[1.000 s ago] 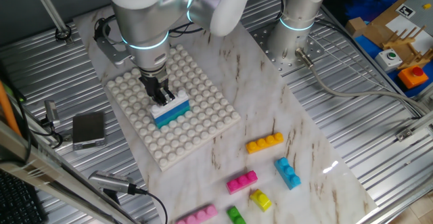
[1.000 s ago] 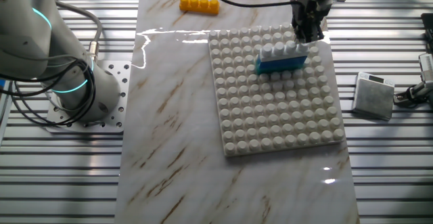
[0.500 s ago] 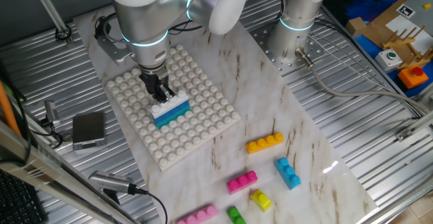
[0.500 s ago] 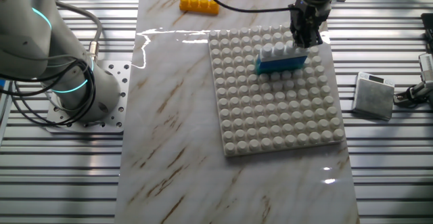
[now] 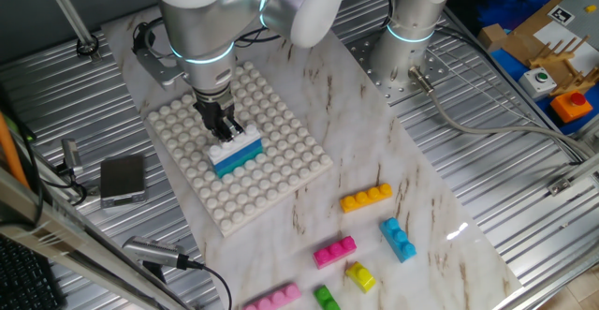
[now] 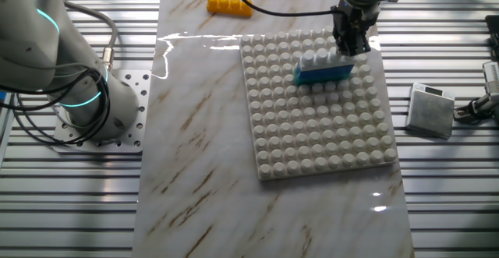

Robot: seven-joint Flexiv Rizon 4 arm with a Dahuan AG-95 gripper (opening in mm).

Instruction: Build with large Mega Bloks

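The gripper (image 5: 223,128) stands on the baseplate (image 5: 281,174), over the white brick (image 5: 235,146) topping the teal one (image 5: 238,159). Its fingers look close together, perhaps just off the brick; I cannot tell for certain.

Marble-patterned tabletop (image 5: 412,169) set in a ribbed metal surface (image 5: 524,141); cardboard boxes (image 5: 538,34) at one corner, glare on marble.

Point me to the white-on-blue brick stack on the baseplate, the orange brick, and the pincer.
White-topped blue plastic brick stack (image 5: 236,154), one fixed view, blue side face.
Orange four-stud plastic brick (image 5: 366,198), one fixed view, studded top.
Pincer (image 5: 222,132), one fixed view, between its fingertips.
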